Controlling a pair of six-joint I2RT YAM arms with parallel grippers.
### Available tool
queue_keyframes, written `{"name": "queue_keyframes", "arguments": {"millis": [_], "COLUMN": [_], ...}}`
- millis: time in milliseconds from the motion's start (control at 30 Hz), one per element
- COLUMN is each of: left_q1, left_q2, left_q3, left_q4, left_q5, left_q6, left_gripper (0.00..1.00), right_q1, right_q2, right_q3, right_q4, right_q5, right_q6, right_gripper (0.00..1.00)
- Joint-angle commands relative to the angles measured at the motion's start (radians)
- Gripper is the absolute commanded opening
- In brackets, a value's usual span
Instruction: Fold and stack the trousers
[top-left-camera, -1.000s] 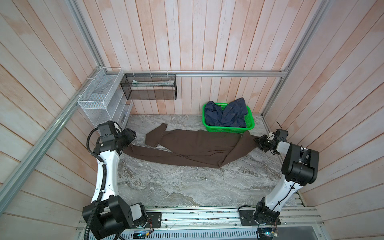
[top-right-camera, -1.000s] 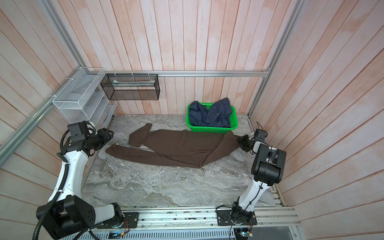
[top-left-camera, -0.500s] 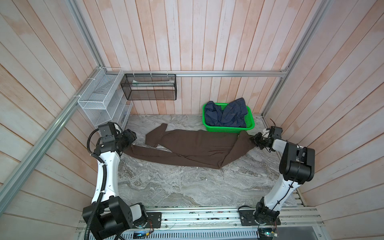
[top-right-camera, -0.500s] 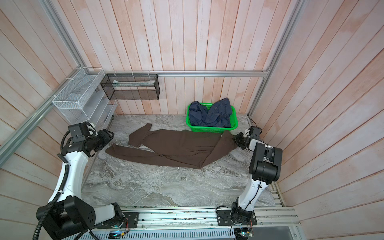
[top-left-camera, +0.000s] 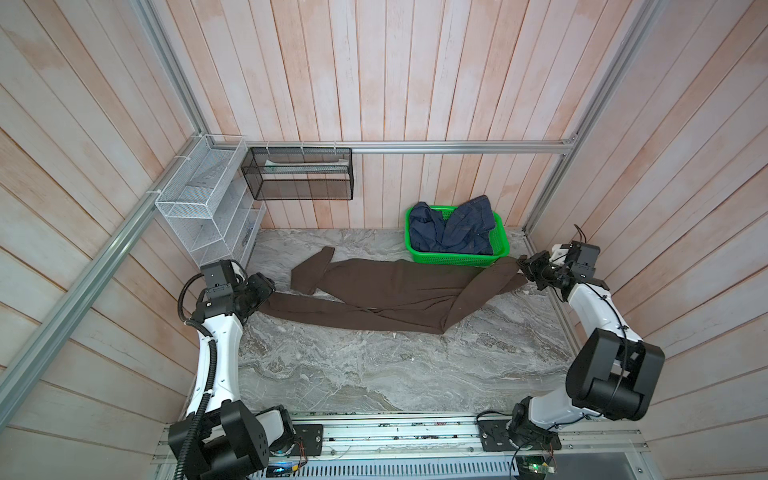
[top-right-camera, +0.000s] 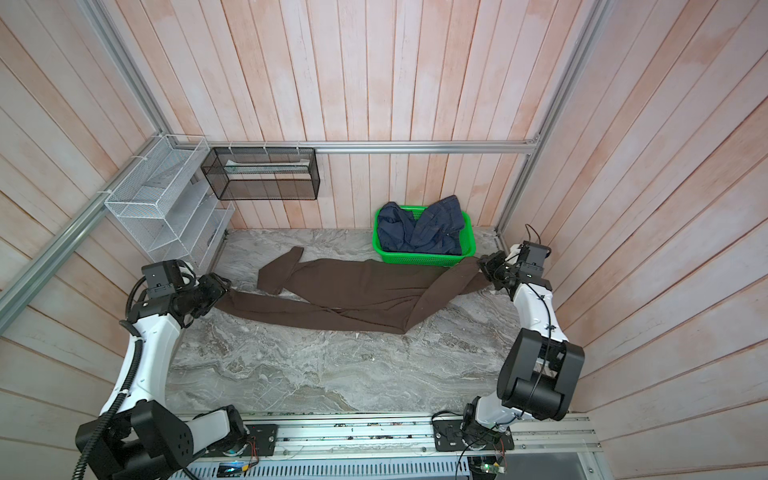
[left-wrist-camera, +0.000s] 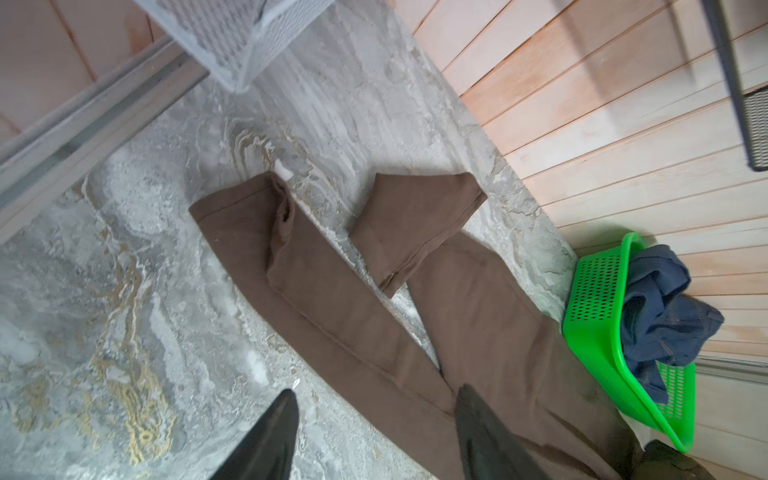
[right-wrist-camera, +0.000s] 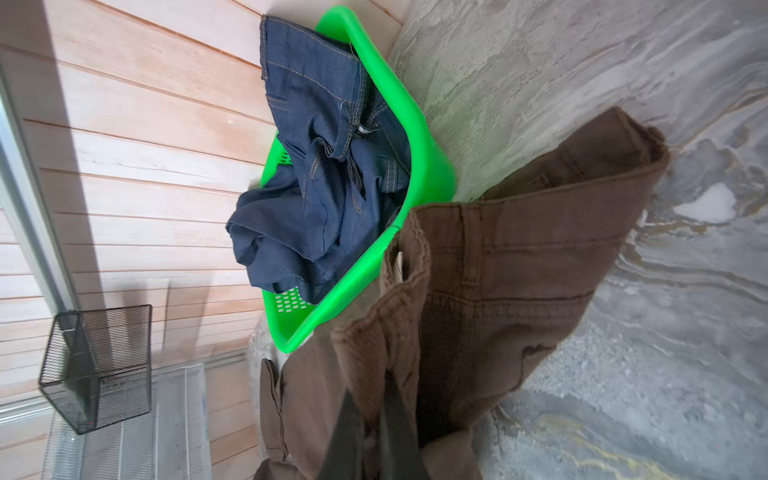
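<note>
Across the grey marble-patterned tabletop (top-left-camera: 374, 374), long dark-brown soft fabric trousers (top-left-camera: 395, 291) were seen laid out, one leg's end folded back. The left gripper (left-wrist-camera: 376, 390) was held with jaws parted and nothing gripped over a leg, while the right gripper (right-wrist-camera: 374, 386) was pinched tight on the waistband. Behind them, a crumpled navy denim garment (top-left-camera: 453, 226) was heaped in a green perforated plastic basket (top-left-camera: 455, 259) by the wooden wall

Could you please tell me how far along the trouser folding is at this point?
Barely begun. Done: the trousers lie stretched across the table, one leg end doubled back, no proper fold. In hand: the right gripper is shut on the waistband; the left gripper stands open by the other leg's hem. Left: all folding and the stacking.
</note>
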Motion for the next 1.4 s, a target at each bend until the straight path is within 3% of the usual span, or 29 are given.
{"name": "queue_keyframes", "arguments": {"millis": [0, 200, 433, 633, 800, 1367], "left_q1": [0.016, 0.061, 0.083, 0.083, 0.083, 0.077], "left_q2": [-0.009, -0.007, -0.010, 0.081, 0.152, 0.420], "left_q3": [-0.056, -0.190, -0.311, -0.366, -0.375, -0.311], "left_q4": [0.016, 0.083, 0.189, 0.349, 0.429, 0.605], "left_q5": [0.006, 0.097, 0.124, 0.188, 0.161, 0.064], "left_q6": [-0.038, -0.110, -0.178, -0.235, -0.247, -0.238], "left_gripper": [0.63, 0.62, 0.62, 0.53, 0.48, 0.48], "right_q1": [-0.016, -0.019, -0.016, -0.014, -0.006, 0.008], "right_q2": [-0.022, -0.055, -0.054, -0.051, -0.052, -0.040], "right_q3": [-0.001, 0.004, -0.034, -0.049, -0.045, -0.023], "right_q4": [-0.104, -0.127, -0.093, -0.079, -0.075, -0.077], "right_q5": [-0.037, -0.053, -0.069, -0.078, -0.079, -0.064], "right_q6": [0.065, 0.062, 0.062, 0.061, 0.061, 0.063], "right_gripper": [0.00, 0.00, 0.00, 0.00, 0.00, 0.00]}}
